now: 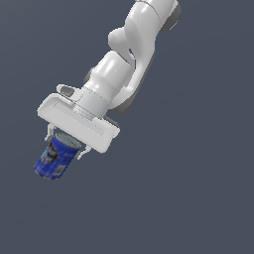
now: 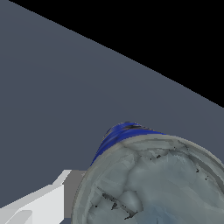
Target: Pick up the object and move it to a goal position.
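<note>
The object (image 1: 53, 158) is a small blue can with a silver-grey top rim and white label marks. It hangs tilted below the white hand, in line with it. My gripper (image 1: 66, 144) is shut on the object, with one finger on each side of the upper part. The white arm slants up toward the exterior view's right. In the wrist view the object (image 2: 153, 183) fills the near corner: grey lid toward the camera, a strip of blue wall behind. One white finger (image 2: 41, 205) presses against the can's side. The other finger is out of that picture.
A plain grey surface (image 1: 188, 188) spreads behind the arm in the exterior view. In the wrist view the same grey floor (image 2: 65, 87) ends at a straight edge with black beyond. No other objects show.
</note>
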Robot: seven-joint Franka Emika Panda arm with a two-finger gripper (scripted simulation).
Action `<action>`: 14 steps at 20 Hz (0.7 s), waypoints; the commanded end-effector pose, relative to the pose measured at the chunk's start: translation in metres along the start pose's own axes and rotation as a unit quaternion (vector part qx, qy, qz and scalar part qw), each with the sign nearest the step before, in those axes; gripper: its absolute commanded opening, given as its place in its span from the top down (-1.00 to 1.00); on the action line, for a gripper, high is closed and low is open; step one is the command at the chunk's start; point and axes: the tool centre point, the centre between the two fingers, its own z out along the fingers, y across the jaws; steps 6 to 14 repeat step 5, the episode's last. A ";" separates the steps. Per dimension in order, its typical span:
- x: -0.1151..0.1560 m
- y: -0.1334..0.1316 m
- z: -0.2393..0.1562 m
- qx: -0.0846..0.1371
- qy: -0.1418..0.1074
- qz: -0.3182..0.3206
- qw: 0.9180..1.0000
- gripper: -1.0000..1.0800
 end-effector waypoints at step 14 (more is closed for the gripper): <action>0.005 0.006 -0.002 -0.010 0.009 0.008 1.000 1.00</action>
